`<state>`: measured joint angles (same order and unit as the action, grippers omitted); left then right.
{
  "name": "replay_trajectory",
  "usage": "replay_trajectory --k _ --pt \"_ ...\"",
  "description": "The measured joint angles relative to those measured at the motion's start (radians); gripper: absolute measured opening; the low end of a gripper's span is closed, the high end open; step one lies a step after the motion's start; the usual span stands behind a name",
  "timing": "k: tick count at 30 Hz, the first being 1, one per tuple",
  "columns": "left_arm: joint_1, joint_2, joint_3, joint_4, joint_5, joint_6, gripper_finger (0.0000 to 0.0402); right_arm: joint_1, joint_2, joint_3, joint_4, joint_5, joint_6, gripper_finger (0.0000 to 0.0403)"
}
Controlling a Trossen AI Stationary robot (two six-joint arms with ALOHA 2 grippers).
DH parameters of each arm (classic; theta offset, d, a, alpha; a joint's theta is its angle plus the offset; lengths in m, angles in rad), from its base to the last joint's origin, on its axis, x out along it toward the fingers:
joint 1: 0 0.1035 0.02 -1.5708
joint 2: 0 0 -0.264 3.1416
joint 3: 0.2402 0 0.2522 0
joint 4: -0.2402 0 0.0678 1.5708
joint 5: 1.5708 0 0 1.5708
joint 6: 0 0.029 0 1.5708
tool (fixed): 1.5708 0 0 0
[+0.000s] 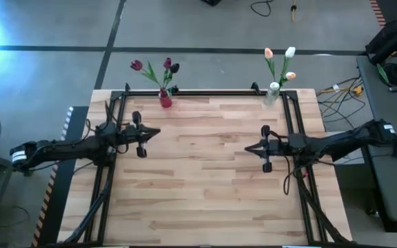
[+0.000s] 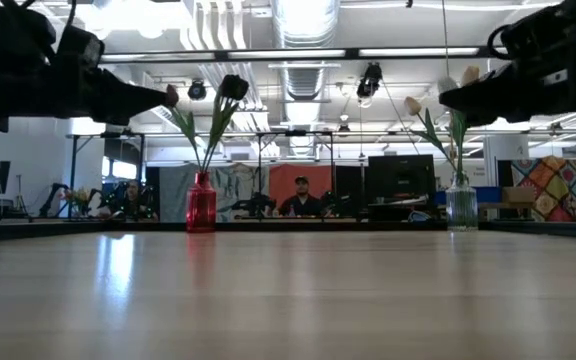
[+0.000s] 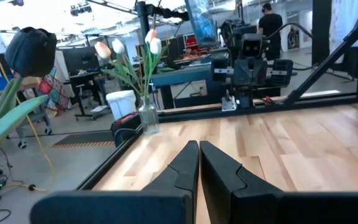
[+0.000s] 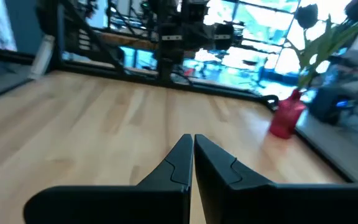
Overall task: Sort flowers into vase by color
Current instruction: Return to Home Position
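Note:
Three dark tulips [image 1: 165,67] stand with their stems in a red vase [image 1: 165,100] at the table's far edge, left of middle. Three pale tulips [image 1: 281,58], white and peach, stand in a clear glass vase [image 1: 273,93] at the far edge, right of middle. The low view shows the red vase [image 2: 201,203] and the clear vase [image 2: 461,205] upright on their bases. My left gripper [image 1: 158,131] hovers shut above the table's left part, holding nothing. My right gripper [image 1: 247,147] hovers shut above the right part, also holding nothing.
A black frame rail [image 1: 212,91] runs along the table's far edge between the vases. The wooden tabletop [image 1: 205,186] lies bare between and in front of the arms. Cables [image 1: 336,89] lie on the floor past the right edge. A person [image 2: 301,196] sits far behind the table.

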<state>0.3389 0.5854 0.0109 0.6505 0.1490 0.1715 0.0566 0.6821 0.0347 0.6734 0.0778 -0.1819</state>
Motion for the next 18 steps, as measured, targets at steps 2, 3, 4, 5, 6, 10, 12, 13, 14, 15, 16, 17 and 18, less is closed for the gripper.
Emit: replay_trajectory --k 2,3,4,5,6,10,12,13,14,15,16,17,18 --pt "0.000 -0.037 0.000 -0.042 0.000 0.002 0.0000 -0.031 -0.036 -0.018 -0.018 -0.068 0.028 0.0008" --pt "0.000 -0.057 0.000 -0.059 -0.001 0.002 0.0000 -0.051 -0.052 -0.023 -0.036 -0.098 0.038 0.0008" --pt "0.000 -0.077 0.000 -0.070 -0.001 0.002 0.0000 -0.071 -0.065 -0.023 -0.054 -0.113 0.049 0.0008" --pt "0.000 -0.098 0.000 -0.087 -0.001 0.002 0.0000 -0.093 -0.077 -0.023 -0.072 -0.123 0.055 0.0008" --pt "0.000 -0.119 0.000 -0.107 -0.001 0.002 0.0000 -0.116 -0.085 -0.023 -0.079 -0.132 0.058 0.0008" --pt "0.000 -0.209 0.000 -0.179 -0.001 0.001 0.0000 -0.211 -0.100 -0.023 -0.078 -0.188 0.053 0.0008" --pt "0.000 -0.265 0.000 -0.228 -0.004 -0.002 0.0000 -0.248 -0.101 -0.023 -0.078 -0.191 0.050 0.0008" --pt "0.000 -0.296 0.000 -0.252 -0.005 -0.006 0.0000 -0.264 -0.101 -0.023 -0.078 -0.191 0.050 0.0008" --pt "0.000 -0.330 -0.001 -0.280 -0.006 -0.009 0.0000 -0.276 -0.102 -0.023 -0.078 -0.190 0.050 0.0008" --pt "0.000 -0.367 -0.001 -0.309 -0.006 -0.010 0.0000 -0.284 -0.102 -0.023 -0.078 -0.190 0.050 0.0008" --pt "0.000 -0.405 -0.001 -0.342 -0.007 -0.013 0.0000 -0.288 -0.104 -0.023 -0.080 -0.187 0.044 0.0008" --pt "0.000 -0.445 -0.001 -0.378 -0.008 -0.015 0.0000 -0.290 -0.106 -0.023 -0.085 -0.182 0.033 0.0008" --pt "0.000 -0.487 -0.001 -0.416 -0.009 -0.018 0.0000 -0.290 -0.107 -0.023 -0.085 -0.173 0.027 0.0008"
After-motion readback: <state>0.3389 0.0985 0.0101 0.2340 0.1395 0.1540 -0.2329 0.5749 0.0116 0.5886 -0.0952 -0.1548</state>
